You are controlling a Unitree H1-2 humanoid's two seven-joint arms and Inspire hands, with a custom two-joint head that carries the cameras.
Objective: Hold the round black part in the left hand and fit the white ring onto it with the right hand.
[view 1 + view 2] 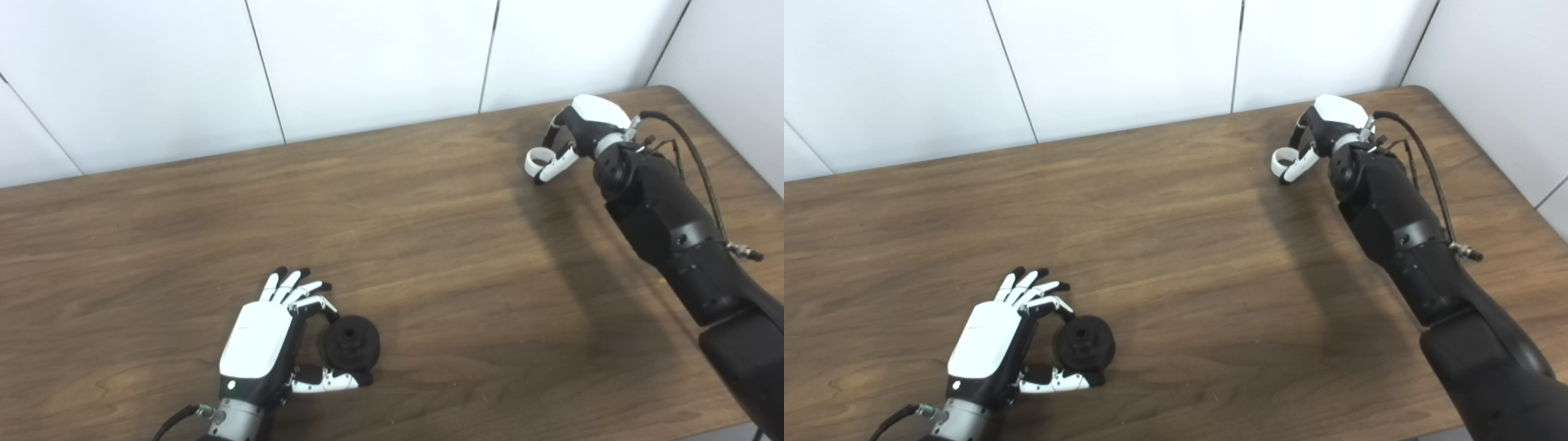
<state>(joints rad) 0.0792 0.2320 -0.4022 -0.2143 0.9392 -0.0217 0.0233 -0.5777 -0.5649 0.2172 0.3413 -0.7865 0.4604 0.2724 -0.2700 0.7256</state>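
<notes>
Brown wooden table [392,233] under both hands, white panelled wall [367,61] beyond its far edge. Nothing on the wood between the two hands, well apart, only the long shadow cast by the right arm.

Right arm [674,233], black and bulky, entering from the lower right, cut off by the frame there. Thin black cable [692,153] looping alongside the right wrist. Right hand [588,125] far out near the table's back right corner, fingers curled down toward the wood. White ring [538,160] at that hand's fingertips, between thumb and fingers, on the side toward the table's middle. Looks pinched in the hand, but ring and white thumb blend together and the contact is too small to make out, so grip not certain; lifted or resting on the wood, cannot tell either.

Left hand [989,343] near the front edge, back of the hand up, forearm cut off at the bottom. Round black part [1085,350] just beside the palm on its thumb side, pinched between a bent finger above and the thumb [1059,381] below; remaining fingers splayed straight ahead. The part looks held, not just touched. Small hole visible in the part's centre.

Right eye view: more side wall beyond the right arm. Left eye view: more wall to the left.
</notes>
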